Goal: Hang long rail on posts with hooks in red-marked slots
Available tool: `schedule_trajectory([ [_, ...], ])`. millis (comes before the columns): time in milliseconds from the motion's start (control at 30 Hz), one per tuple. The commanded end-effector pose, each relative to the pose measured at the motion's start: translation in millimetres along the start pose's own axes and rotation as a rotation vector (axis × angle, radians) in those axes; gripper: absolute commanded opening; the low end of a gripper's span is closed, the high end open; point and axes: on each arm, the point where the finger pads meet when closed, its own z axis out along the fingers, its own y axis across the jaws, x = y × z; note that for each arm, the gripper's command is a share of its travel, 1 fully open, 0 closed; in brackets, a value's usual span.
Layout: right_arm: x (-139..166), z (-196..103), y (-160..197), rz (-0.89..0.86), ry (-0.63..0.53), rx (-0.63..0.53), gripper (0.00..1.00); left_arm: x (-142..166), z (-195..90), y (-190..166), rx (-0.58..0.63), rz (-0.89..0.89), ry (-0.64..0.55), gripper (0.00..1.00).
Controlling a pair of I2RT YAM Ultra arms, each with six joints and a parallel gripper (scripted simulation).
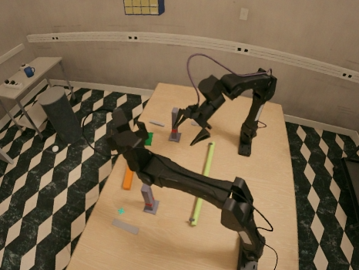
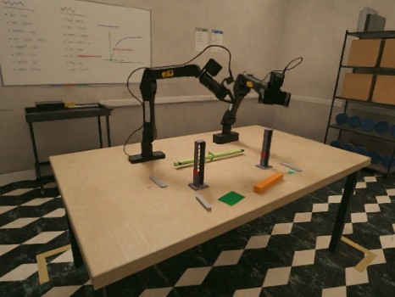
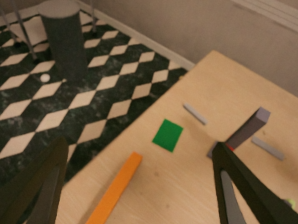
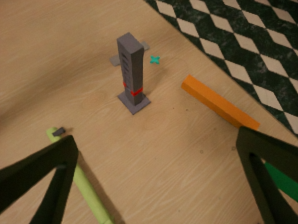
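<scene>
The long lime-green rail (image 1: 203, 181) lies flat on the table between the two arms, with a small grey hook at each end. It also shows in the right wrist view (image 4: 85, 185). Two grey slotted posts with red marks stand upright: the far post (image 1: 175, 125) and the near post (image 1: 149, 197). My left gripper (image 1: 129, 129) is open and empty, raised above the table's edge near the green patch (image 3: 168, 135). My right gripper (image 1: 190, 129) is open and empty, raised beside the far post. Neither gripper touches the rail.
An orange block (image 1: 128, 178) lies near the near post. Grey flat strips (image 1: 156, 123) (image 1: 125, 226) and a teal star mark (image 1: 121, 210) lie on the table. A dark cylindrical bin (image 1: 59, 113) stands on the floor beyond the table's edge.
</scene>
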Motion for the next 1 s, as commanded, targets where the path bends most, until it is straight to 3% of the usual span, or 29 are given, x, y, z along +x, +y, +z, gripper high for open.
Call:
schedule_trajectory([
  [0,-3.3,-2.7,-0.4,-0.001,-0.012,0.002,1.0,-12.6,-3.6,-2.5,0.0,0.016,-0.022,1.0],
  [567,-3.3,-2.7,-0.4,-0.001,-0.012,0.002,1.0,-12.6,-3.6,-2.5,0.0,0.016,-0.022,1.0],
  [800,-9.9,-9.8,-20.1,0.039,-0.11,0.098,1.0,-21.0,-12.5,0.2,-0.084,0.056,-0.079,1.0],
  [967,14.5,-21.9,-40.5,0.09,-0.181,0.212,1.0,-5.8,-34.6,-0.3,-0.204,0.059,-0.094,1.0],
])
